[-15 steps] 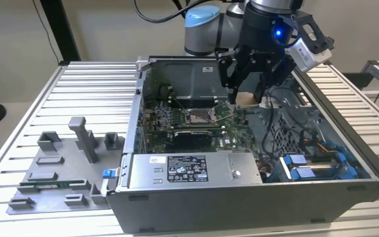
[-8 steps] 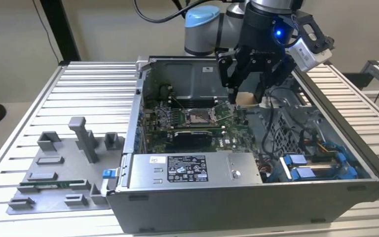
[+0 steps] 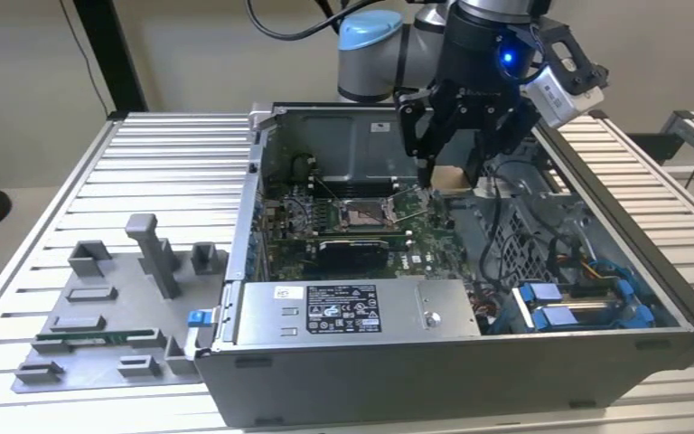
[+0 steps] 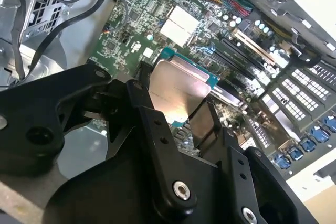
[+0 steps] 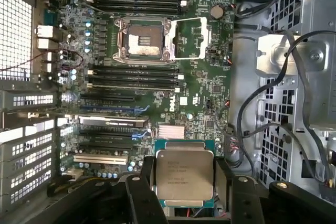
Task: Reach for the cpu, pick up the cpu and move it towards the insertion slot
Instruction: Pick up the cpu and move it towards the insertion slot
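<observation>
My tool [image 5: 185, 195] is matte black. The cpu [image 5: 184, 174] between its fingers shows a silvery-grey top with a teal-green rim. Beyond it, the board [image 5: 205, 77] is dark green, and the slot [image 5: 143, 38] has a silver frame around a dull grey centre.

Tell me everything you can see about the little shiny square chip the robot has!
The cpu is a flat square chip with a silvery metal top and a thin teal-green rim. The gripper's black fingers pinch it on two opposite sides, holding it in the air above the green circuit board inside the open computer case. Its shiny face shows in both wrist views. It is not in the insertion slot yet.
</observation>
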